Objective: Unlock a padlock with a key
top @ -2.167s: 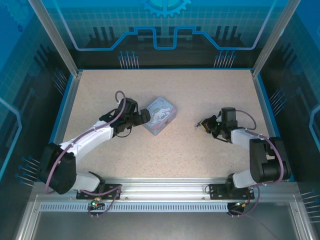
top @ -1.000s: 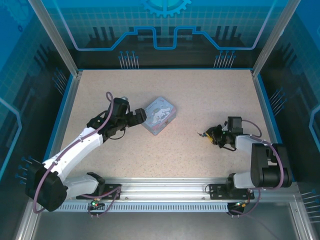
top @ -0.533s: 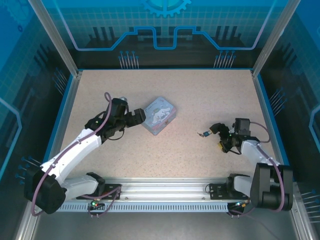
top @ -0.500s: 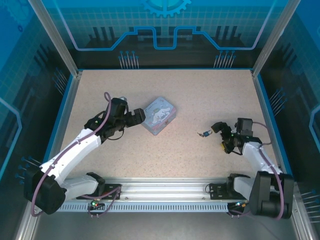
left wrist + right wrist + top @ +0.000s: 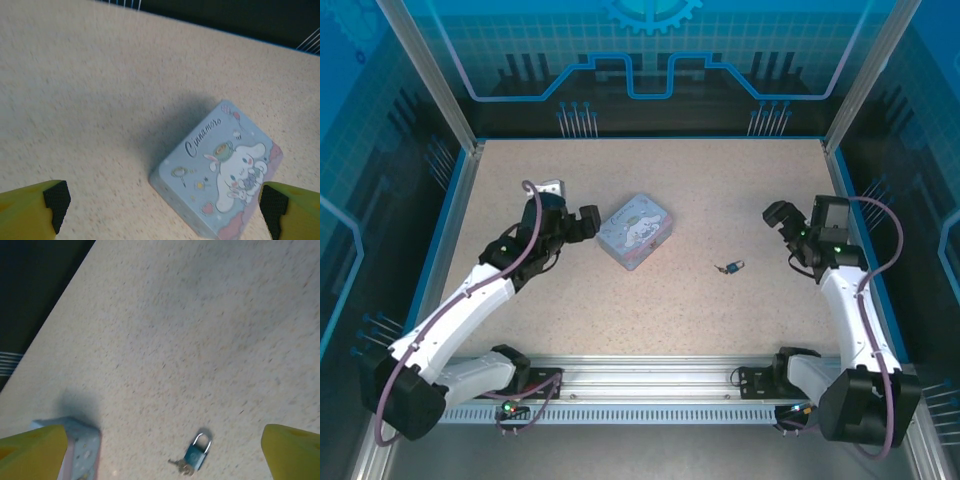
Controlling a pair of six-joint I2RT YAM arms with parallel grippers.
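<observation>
Padlock (image 5: 197, 454) lying flat on desk (image 5: 720, 180), lower middle of the right wrist view, right of centre in the top view. Nothing touches it. Key (image 5: 179, 466) sits at its base, apparently in the keyhole, though it is too small to be sure. Shackle (image 5: 202, 438) loops over the body; cannot tell whether it is latched or sprung.

Right gripper (image 5: 788, 224) at right of top view, above and right of the padlock and well apart from it, jaws spread wide, empty. Left gripper (image 5: 584, 222) just left of tin (image 5: 638, 230), jaws likewise wide, holding nothing; the tin lies between its fingertips (image 5: 35, 212) in the left wrist view.

Step in hand, as judged: padlock and key are free on the desk, neither gripper engaged. Either the turn is done and the lock set down, or a grasp is yet to come; the frames do not settle it.

Next move, if the lock is still shut: one gripper pins the small body, the other pinches the key head and twists. Fine alignment is needed, since both parts are smaller than a finger and likely to skid on the desk.
</observation>
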